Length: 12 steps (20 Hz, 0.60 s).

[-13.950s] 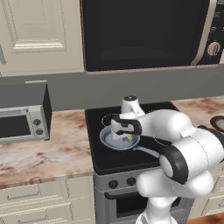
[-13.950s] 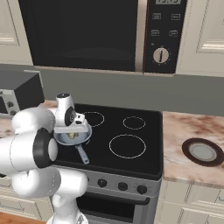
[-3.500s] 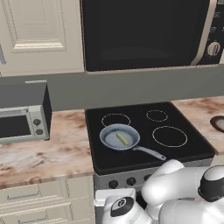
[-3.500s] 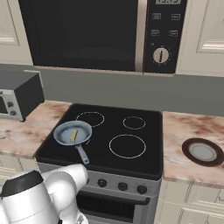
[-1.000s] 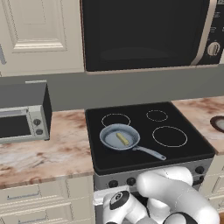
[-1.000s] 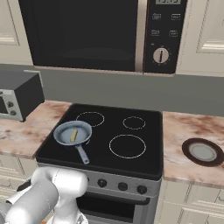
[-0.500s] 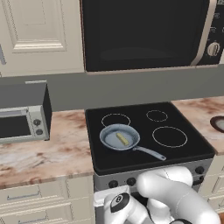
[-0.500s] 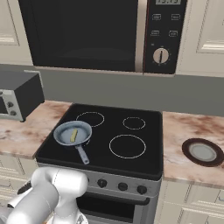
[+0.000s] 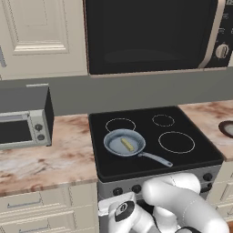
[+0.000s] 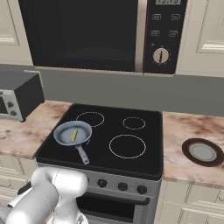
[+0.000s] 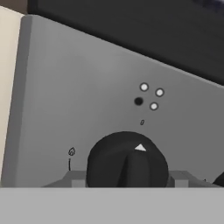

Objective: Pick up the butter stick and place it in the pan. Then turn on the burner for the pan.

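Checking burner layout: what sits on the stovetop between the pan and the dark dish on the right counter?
In the right base view, between the pan and the dark dish lies the large front-right burner ring, bare, then marbled counter.

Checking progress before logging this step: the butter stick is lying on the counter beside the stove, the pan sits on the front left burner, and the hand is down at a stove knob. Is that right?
Not quite. The butter stick is lying inside the pan, not on the counter; the left base view shows it. The rest holds: the pan sits on the front left burner, and the hand view faces a stove knob close up.
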Tool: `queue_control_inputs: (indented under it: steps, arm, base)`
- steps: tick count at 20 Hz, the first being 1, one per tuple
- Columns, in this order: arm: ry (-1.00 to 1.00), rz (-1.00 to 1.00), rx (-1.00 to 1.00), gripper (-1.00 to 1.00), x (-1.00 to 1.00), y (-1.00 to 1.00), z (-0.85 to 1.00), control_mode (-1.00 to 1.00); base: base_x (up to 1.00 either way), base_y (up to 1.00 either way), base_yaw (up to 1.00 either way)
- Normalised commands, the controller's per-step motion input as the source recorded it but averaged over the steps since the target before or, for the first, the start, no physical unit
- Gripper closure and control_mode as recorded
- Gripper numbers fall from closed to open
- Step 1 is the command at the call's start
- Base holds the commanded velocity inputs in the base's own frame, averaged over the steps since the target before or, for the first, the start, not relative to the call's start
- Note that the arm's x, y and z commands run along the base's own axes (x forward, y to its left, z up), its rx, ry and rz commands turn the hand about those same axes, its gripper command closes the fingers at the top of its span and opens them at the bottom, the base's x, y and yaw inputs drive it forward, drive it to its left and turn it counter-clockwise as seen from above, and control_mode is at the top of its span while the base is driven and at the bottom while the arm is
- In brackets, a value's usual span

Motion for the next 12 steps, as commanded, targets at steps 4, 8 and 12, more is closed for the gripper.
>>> queue_control_inputs:
  steps: [4, 8, 12]
  arm:
    - [0.1, 0.0, -0.18, 1.0, 0.0, 0.0, 0.0, -1.0]
    - [0.12, 0.0, -0.22, 1.0, 0.0, 0.0, -0.01, -1.0]
    - [0.07, 0.0, -0.29, 1.0, -0.03, 0.0, -0.12, -1.0]
  base:
    - [0.0, 0.0, 0.0]
    - [0.0, 0.0, 0.0]
    - [0.0, 0.0, 0.0]
